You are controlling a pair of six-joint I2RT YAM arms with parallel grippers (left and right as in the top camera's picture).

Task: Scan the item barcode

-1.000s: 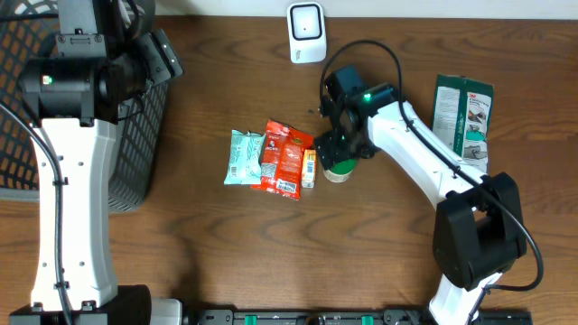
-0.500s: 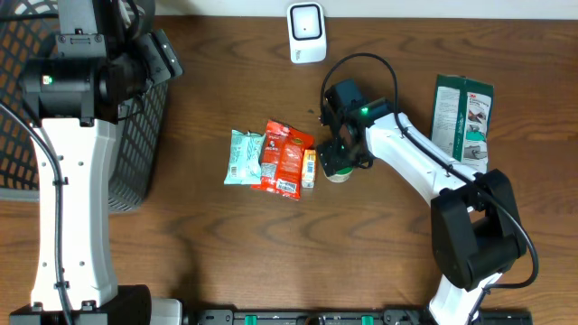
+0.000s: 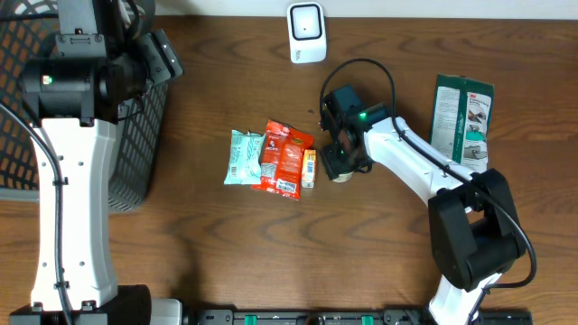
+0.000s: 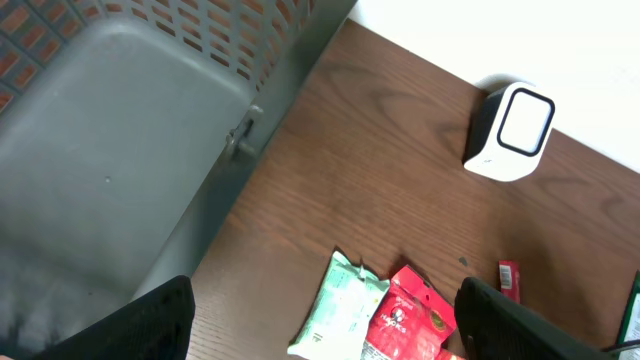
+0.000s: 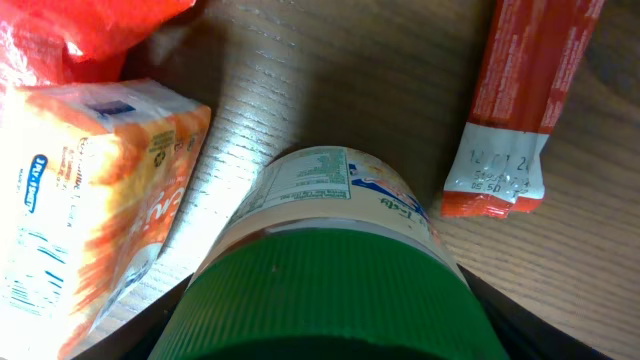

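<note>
**Right end effector straddles the jar; left one hangs open by the basket**

The jar (image 5: 335, 190) stands upright near the middle of the surface (image 3: 271, 262), directly below the right end effector (image 3: 340, 162). In the right wrist view its green lid (image 5: 325, 300) fills the space between the two fingers, one dark edge at each lower corner. The jaws stand partly open on either side of the lid; whether the pads press on it cannot be told. The scanner (image 3: 305, 32) sits apart from the jar, at the far edge of the surface.

The left end effector (image 4: 325, 290) hangs above the edge of the basket (image 3: 135, 126), its jaws wide apart with nothing between them.

The surface is dark brown wood with a plain grain. Beyond its far edge a pale strip shows; nothing more of the room can be made out.

Counted:
- one jar
- one scanner
- one basket, at the left side
- one orange box (image 5: 90, 200), just beside the jar
- one red pouch (image 3: 284, 158), overlapping one pale green pouch (image 3: 243, 158)
- one red stick pack (image 5: 520, 100), near the jar
- one green card pack (image 3: 462, 113), at the right side
- two arms
</note>
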